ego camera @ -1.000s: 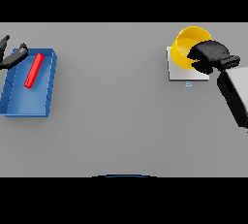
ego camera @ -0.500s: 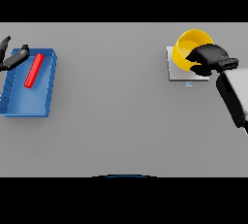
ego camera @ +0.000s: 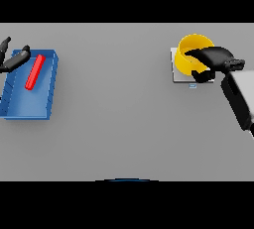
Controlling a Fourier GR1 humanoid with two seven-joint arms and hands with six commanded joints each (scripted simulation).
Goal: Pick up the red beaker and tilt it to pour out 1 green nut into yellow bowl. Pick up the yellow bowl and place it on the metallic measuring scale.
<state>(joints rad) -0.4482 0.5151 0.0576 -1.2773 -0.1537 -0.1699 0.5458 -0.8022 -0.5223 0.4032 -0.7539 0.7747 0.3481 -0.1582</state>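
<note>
1. My right hand lies over the right side of the yellow bowl, fingers and thumb opening apart, letting go of it.
2. The bowl sits on the metallic scale, at the far right of the grey table; only the scale's left and near edges show past the bowl and my hand.
3. My left hand is at the far left edge, fingers relaxed and spread, holding nothing, just beside the blue tray's far left corner.
4. The red beaker lies on its side in the tray, slanted, apart from my left hand.
5. I cannot see a nut.
</note>
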